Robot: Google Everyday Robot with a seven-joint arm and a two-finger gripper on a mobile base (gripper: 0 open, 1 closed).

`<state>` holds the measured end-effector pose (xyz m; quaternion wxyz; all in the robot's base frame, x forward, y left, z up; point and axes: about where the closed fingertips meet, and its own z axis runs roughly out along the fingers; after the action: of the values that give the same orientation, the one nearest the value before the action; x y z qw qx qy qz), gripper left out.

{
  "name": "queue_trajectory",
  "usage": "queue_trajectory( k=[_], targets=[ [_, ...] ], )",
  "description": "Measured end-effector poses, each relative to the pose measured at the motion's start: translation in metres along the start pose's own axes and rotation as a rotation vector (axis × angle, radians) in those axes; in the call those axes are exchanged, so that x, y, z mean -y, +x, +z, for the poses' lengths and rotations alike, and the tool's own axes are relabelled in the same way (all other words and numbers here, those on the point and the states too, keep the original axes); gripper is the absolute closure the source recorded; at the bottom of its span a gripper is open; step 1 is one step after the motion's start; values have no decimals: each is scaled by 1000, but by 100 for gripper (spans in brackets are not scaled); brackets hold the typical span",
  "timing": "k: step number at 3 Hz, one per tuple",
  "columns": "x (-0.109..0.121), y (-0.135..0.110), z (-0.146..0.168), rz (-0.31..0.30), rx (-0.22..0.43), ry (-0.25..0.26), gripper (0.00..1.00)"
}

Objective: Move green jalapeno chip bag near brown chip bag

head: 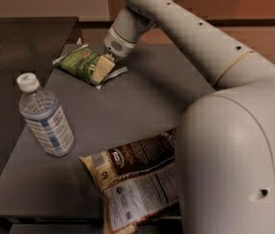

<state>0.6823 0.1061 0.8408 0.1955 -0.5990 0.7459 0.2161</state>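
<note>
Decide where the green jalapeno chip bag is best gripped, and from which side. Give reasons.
Probably its right end as the camera sees it, approached from above. The green jalapeno chip bag lies flat on the table, so a downward pinch suits it best. The gripper sits at that end.

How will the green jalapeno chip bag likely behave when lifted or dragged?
The green jalapeno chip bag looks small and crinkly: probably light and floppy. Lying flat on the smooth table, gripper at one end, it should slide, not roll.

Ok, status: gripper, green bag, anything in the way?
Gripper at green jalapeno chip bag, far side of table. Brown chip bag at near edge. Water bottle left of the line between.
</note>
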Motion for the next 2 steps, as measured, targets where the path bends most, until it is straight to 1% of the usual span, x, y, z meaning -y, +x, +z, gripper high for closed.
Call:
queue_trajectory(
  k=[1, 2],
  targets=[
    [1, 0, -21, 17, 43, 32, 65],
    [-3, 8, -58, -2, 79, 75, 88]
  ],
)
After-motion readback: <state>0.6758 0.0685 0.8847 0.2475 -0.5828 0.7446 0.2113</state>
